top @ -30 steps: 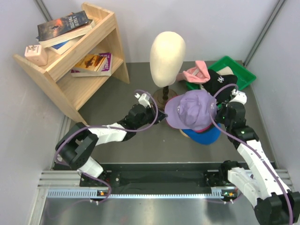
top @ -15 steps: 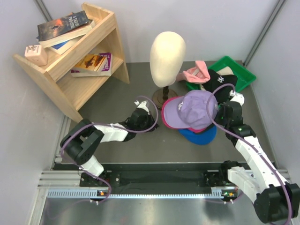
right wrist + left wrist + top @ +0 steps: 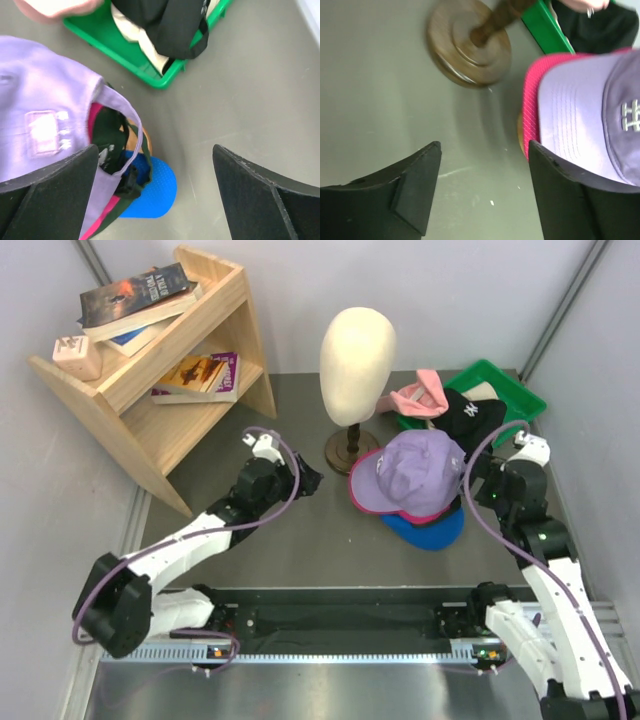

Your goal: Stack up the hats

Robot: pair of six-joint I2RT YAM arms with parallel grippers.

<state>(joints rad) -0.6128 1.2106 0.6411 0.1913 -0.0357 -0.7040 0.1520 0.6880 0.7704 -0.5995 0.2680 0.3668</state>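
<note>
The left claw (image 3: 485,150) hung open near the lavender cap (image 3: 420,472), which lay over the magenta cap (image 3: 530,100) and the blue cap (image 3: 432,530) on the counter (image 3: 300,540). The right claw (image 3: 155,147), open too, was just beside this pile. I judged that, turning toward the black cap (image 3: 470,417) in the green tray (image 3: 515,390), it could snag the strap (image 3: 135,125) and pull the pile apart.

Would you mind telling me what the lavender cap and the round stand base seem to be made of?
Lavender cap: woven fabric, matte; stitched rows show on its brim. Round base: likely turned wood, dark brown, slightly glossy, with concentric rings.
</note>
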